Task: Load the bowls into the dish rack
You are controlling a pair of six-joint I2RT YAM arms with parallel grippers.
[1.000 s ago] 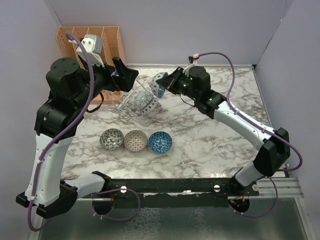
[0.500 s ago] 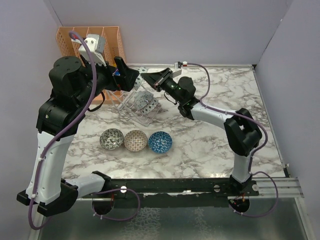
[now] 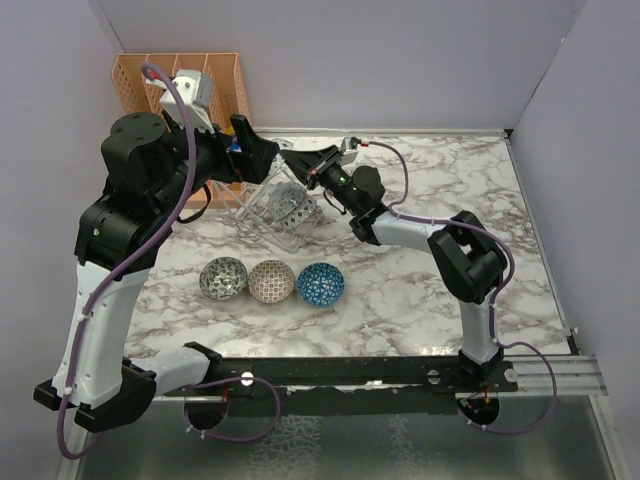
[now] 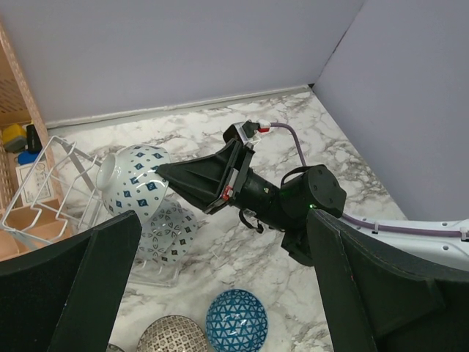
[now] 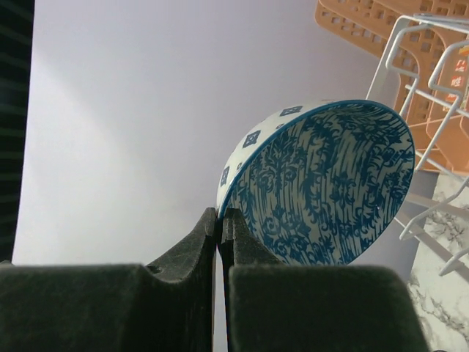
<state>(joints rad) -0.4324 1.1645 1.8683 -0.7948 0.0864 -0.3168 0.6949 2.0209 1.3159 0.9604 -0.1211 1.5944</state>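
- While three small mosaic bowls (image 3: 271,281) wait in a row, top view: the right gripper (image 3: 302,165) reaches over the pale thin-barred dish rack (image 3: 262,215), with the left gripper (image 3: 258,150) close beside.
- Left wrist: own jaws wide apart, empty; a white round bowl with blue motifs (image 4: 135,183) hangs just above the rack slots.
- Right wrist: jaws clamped on that bowl's rim; bowl on edge, rack bars beside and below.

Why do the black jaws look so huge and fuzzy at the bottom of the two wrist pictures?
Right wrist view: the jaws sit right by the lens, so they loom big and a bit soft, while the blue bowl they pinch looks sharp. Left wrist view: the same, dark jaws fill both bottom corners. Top view: even light on the table, no glare.
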